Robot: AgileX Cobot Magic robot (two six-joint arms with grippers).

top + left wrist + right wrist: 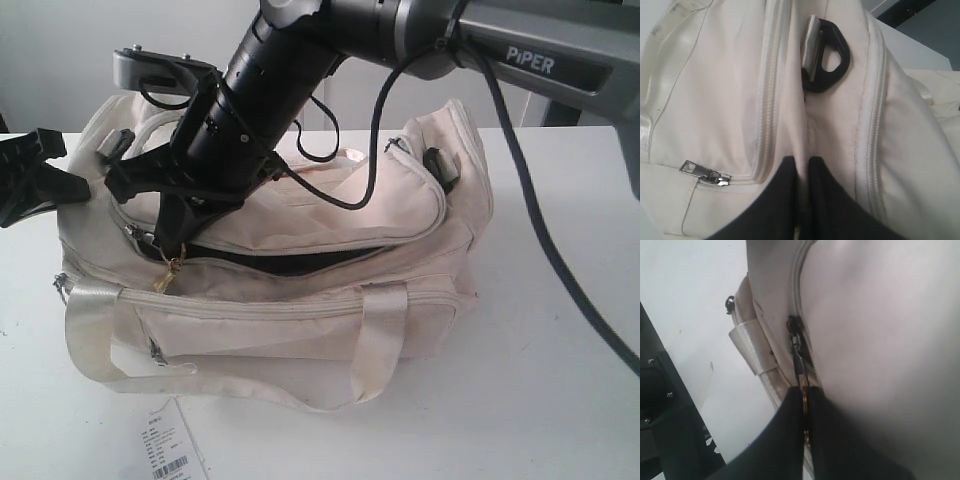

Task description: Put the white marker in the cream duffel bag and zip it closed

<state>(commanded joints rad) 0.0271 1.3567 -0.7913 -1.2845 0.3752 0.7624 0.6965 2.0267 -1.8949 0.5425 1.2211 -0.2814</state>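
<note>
Stretched across from the upper right with the right gripper [175,246] to the left part of the bag [300,330], mid-frame on the white table [540,420]. Clamped tight there on the gold-tinted pull [799,365] of the main zip [300,262], with the thin metal tab nipped between black fingers. Held so, most likely, for dragging the zip closed toward the right. Not yet zipped, judging by the long dark slit running across the top from left of centre to right of centre.

Braced at the far left edge of the frame with the left gripper [801,165]. Closed, apparently on a soft fold of cloth below the black plastic D-ring [840,47], probably to keep limp fabric taut against the tug.

No sign of the marker anywhere, neither on the table nor in the slit. Likely inside already, hidden against dark lining, but impossible to confirm.

Soft, matte, creased cream cloth throughout. Glossier ribbed strap handles [385,330] drooping over the front. Cream coil zips, and a small steel slider [705,175] on an end pocket. At the lower left, lying flat, a printed paper tag [175,450].
</note>
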